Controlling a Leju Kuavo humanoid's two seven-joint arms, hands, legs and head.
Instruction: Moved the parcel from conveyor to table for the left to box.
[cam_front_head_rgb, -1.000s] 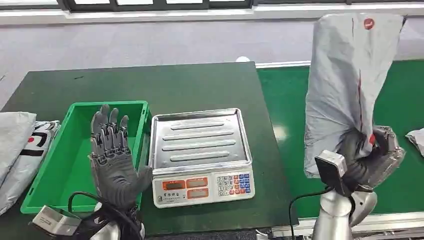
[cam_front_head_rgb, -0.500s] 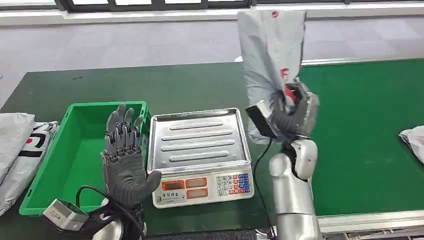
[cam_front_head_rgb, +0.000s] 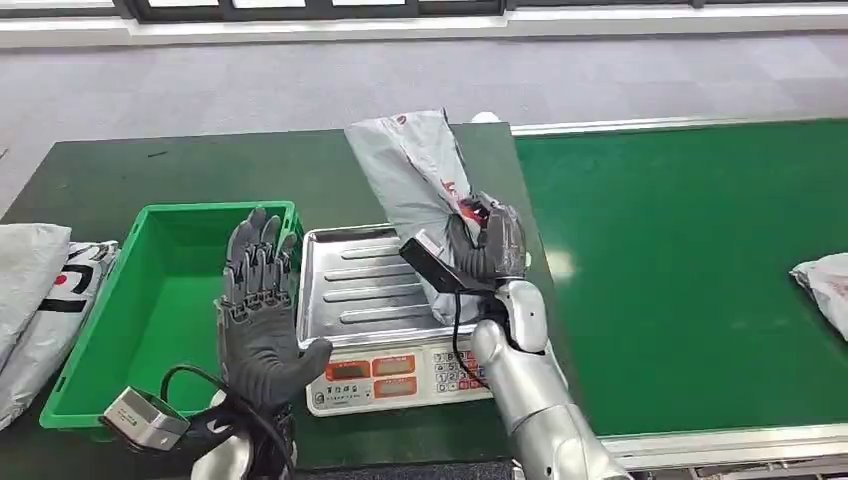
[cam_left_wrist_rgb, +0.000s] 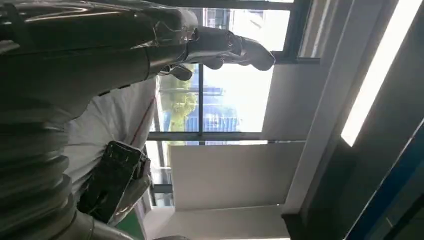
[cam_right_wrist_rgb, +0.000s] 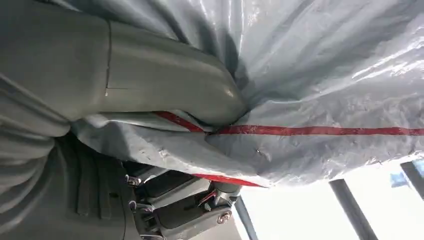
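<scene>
The parcel (cam_front_head_rgb: 415, 170) is a grey plastic mailer bag with red marks. My right hand (cam_front_head_rgb: 490, 240) grips its lower end and holds it tilted over the right side of the scale's steel tray (cam_front_head_rgb: 350, 290). The right wrist view shows the thumb pressed into the grey parcel (cam_right_wrist_rgb: 320, 75) along its red strip. My left hand (cam_front_head_rgb: 257, 315) is raised with fingers spread and palm facing forward, holding nothing, between the green box (cam_front_head_rgb: 150, 310) and the scale. The left wrist view shows the parcel (cam_left_wrist_rgb: 115, 115) with the right hand on it.
An electronic scale with a keypad (cam_front_head_rgb: 400, 375) stands on the dark green table (cam_front_head_rgb: 120, 175). Grey bags (cam_front_head_rgb: 35, 300) lie at the table's left edge. The green conveyor (cam_front_head_rgb: 690, 260) runs on the right, with another parcel (cam_front_head_rgb: 825, 285) at its right edge.
My right hand has carried the parcel left from above the conveyor to over the scale and lowered it. The left hand has risen slightly toward the scale.
</scene>
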